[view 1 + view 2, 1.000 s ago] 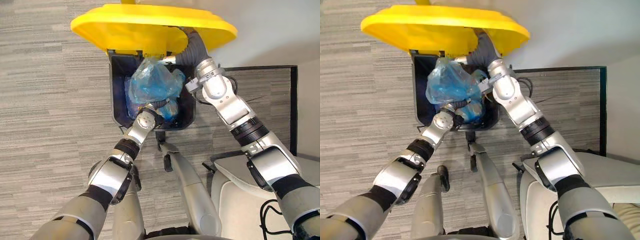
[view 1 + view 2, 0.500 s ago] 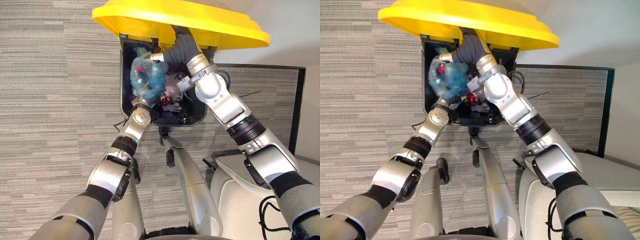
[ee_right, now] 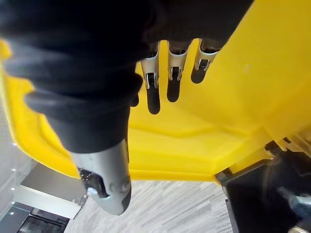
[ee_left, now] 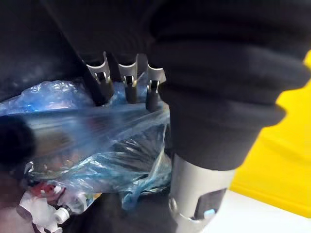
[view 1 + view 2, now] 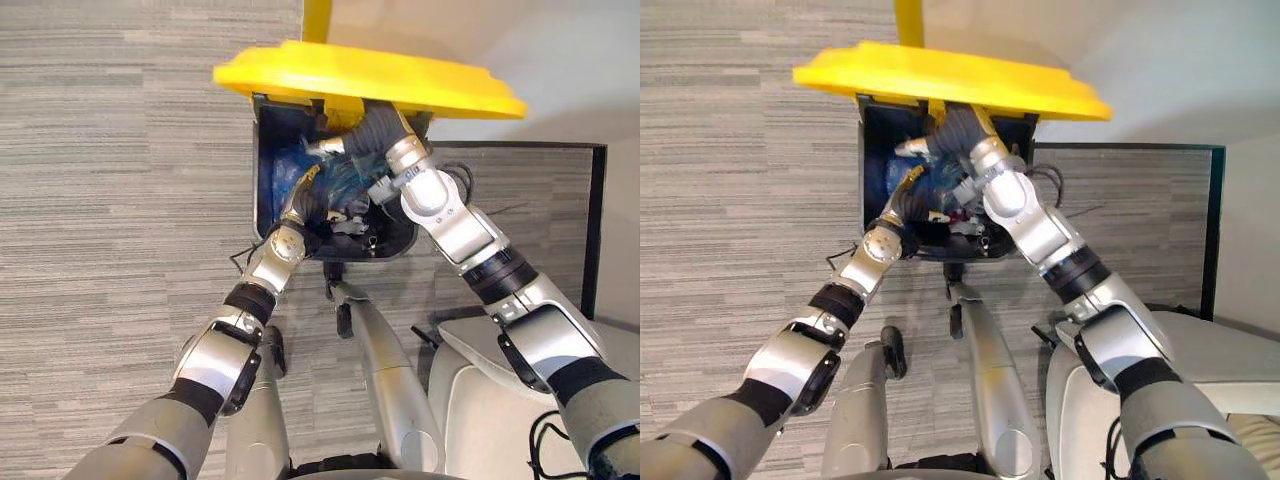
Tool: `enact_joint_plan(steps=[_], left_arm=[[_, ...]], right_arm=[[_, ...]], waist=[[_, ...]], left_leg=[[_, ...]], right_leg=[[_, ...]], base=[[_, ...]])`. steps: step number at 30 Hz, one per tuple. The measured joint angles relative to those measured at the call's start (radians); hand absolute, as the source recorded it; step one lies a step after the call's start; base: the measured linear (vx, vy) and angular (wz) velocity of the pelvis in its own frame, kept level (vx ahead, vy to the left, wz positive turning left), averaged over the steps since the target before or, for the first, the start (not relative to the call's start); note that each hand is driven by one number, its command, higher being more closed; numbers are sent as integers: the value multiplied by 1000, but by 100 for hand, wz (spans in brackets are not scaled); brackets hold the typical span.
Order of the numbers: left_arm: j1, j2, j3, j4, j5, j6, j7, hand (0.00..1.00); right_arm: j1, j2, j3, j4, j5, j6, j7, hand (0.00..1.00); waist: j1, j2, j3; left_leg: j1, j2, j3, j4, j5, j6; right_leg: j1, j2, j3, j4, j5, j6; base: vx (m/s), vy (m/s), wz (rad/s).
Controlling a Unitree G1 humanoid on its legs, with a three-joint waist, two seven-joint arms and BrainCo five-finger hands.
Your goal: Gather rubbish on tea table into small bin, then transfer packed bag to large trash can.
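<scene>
The blue bag has sunk from the rim into the large trash can. It is lying just below your left hand, whose fingers are hanging straight and loosened. Your right hand is propping up the yellow lid, fingers flat.

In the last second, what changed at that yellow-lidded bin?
The blue rubbish bag dropped from the mouth of the black trash can down inside it. The left hand that carried it now lies over it with straight fingers, apparently let go. The right hand still props up the yellow lid.
</scene>
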Motion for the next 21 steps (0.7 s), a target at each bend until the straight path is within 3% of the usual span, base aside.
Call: enact_joint_plan(steps=[1,3,5,10,12,16,21], left_arm=[[23,0,-19,-32,-9,-6,-1,0],[110,-11,-55,-86,-42,-37,-1,0],[192,-14,-71,-151,-65,-50,-5,0],[396,30,-41,-290,-159,-88,-22,0],[507,54,21,-312,-189,-100,-41,0],[651,91,119,-279,-243,-105,-67,0],[744,84,273,-66,-261,-96,-100,0]], right_arm=[[37,-11,-1,-25,-14,0,5,0],[151,-14,0,-31,-57,1,18,0],[254,-20,-11,-42,-87,2,19,0],[469,-12,-105,-46,-141,4,55,0],[577,-7,-176,-39,-147,4,63,0],[702,32,-287,15,-159,5,85,0],[761,116,-308,109,-189,20,116,0]], waist=[[-1,1,-1],[1,29,-93],[14,53,-148],[26,74,-194],[27,80,-217],[28,88,-253],[49,87,-298]], left_leg=[[26,-10,-4,-24,10,2],[21,-19,-19,-71,30,2],[49,-30,-32,-139,61,-2],[202,-43,-84,-309,138,-23],[269,-43,-113,-371,168,-25],[319,-42,-150,-406,191,-21],[398,-47,-156,-487,233,-19]], right_leg=[[22,-9,-1,-4,-9,9],[17,-17,-9,-28,-13,13],[28,-31,-22,-36,-16,12],[134,-57,-61,-43,-37,8],[211,-59,-83,-91,-39,12],[302,-61,-109,-153,-34,21],[360,-60,-105,-186,-24,34]], base=[[28,-6,26],[35,-18,27],[128,-27,30],[123,-34,39],[56,-10,37],[3,6,25],[-16,-7,4]])
